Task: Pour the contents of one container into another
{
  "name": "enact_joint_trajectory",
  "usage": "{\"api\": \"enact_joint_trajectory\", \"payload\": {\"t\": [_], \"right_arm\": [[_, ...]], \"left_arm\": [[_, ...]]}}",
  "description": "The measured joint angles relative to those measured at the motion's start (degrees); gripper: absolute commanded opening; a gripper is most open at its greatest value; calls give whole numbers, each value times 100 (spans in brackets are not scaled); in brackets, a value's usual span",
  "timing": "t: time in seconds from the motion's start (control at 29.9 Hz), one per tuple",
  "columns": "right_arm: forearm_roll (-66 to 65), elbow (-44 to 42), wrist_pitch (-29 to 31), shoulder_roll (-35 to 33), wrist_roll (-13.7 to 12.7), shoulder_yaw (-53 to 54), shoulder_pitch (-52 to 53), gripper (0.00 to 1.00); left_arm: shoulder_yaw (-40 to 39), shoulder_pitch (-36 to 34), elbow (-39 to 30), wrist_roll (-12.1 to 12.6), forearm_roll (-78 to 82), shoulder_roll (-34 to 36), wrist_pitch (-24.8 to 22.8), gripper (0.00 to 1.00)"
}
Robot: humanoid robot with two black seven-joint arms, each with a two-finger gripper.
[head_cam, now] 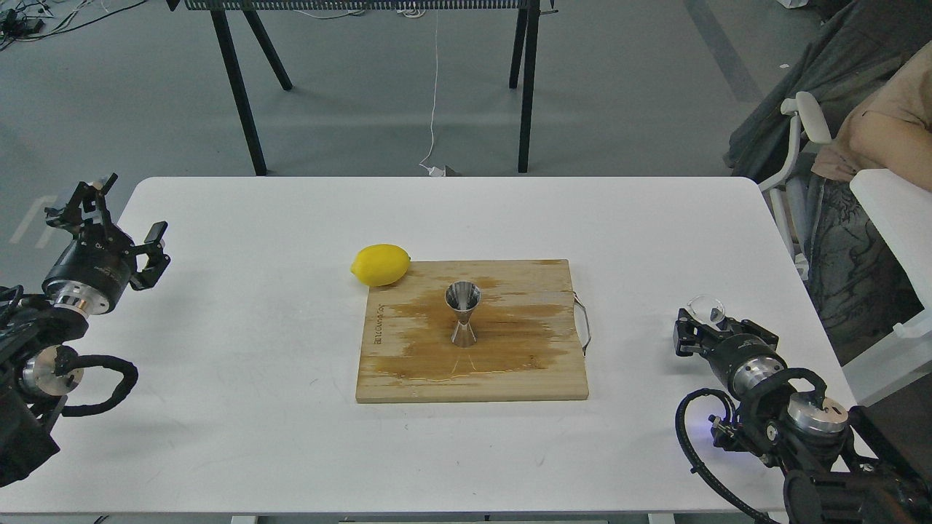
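The shiny steel jigger (463, 314) stands upright in the middle of the wooden cutting board (510, 364). The small clear cup (706, 308) sits on the table at the far right, right at the fingertips of my right gripper (719, 327). That gripper's dark fingers are spread wide on either side of the cup, so it looks open. Over the table's left edge, far from both containers, my left gripper (120, 211) is open with nothing in it. I cannot see whether the cup holds any liquid.
A yellow lemon (381, 264) lies at the board's far left corner. The board's surface is wet and stained around the jigger. A wire handle (582, 324) sticks out of the board's right side. A seated person (881, 131) is beyond the table's right edge.
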Motion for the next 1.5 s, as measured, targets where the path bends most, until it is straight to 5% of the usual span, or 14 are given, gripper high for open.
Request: {"api": "enact_joint_trajectory", "payload": {"t": [1.5], "right_arm": [[-18,512,9,-92,18,-146,-167,99]], "left_arm": [[0,31,0,0,7,-7,0,99]]}}
